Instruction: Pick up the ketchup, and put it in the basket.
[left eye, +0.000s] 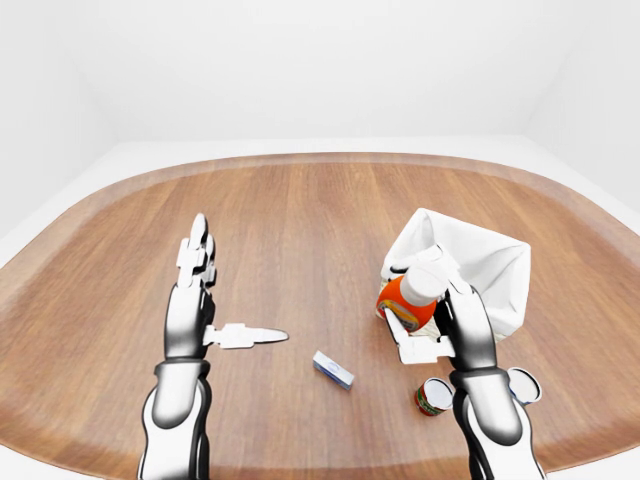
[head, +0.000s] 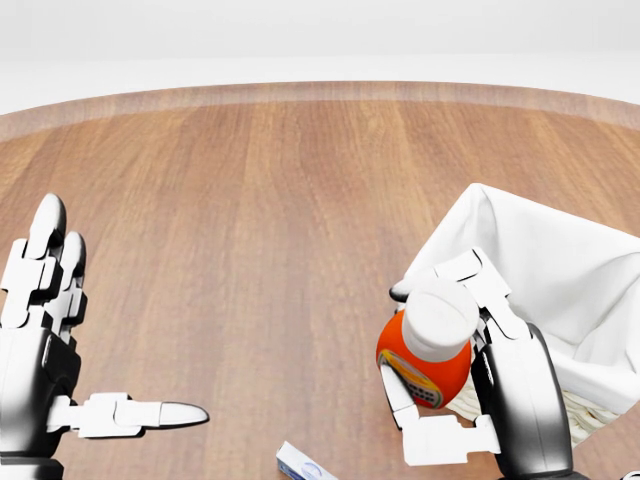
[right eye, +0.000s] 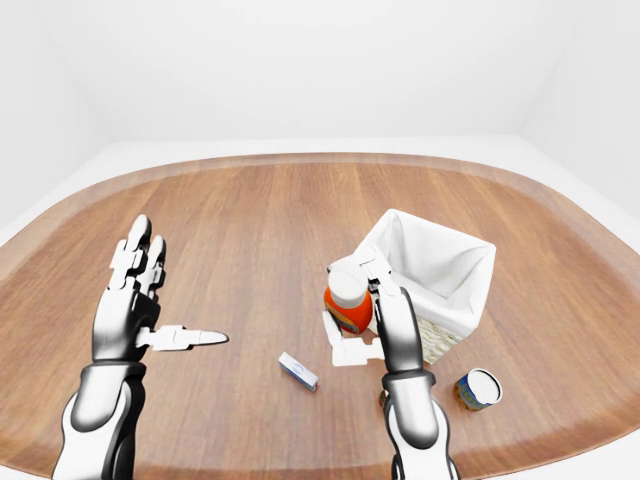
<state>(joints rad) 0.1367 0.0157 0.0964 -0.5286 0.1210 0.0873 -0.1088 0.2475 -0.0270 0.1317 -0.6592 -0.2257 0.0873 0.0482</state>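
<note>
Smooth wood-grain table (head: 280, 200), white cloth lining the woven basket (head: 560, 260), glossy plastic-looking ketchup (head: 425, 362).

— Right hand (head: 455, 345)? Wrapped round the ketchup (head: 428, 355), white cap up, tilted, just beside the basket (head: 560, 260) rim.

— Left hand (head: 60, 370)? Open at the view's left edge, fingers up, thumb out sideways over the wooden table (head: 270, 200).

— Bottom edge? Small white-and-blue box (head: 305, 466), partly cut off.
</note>
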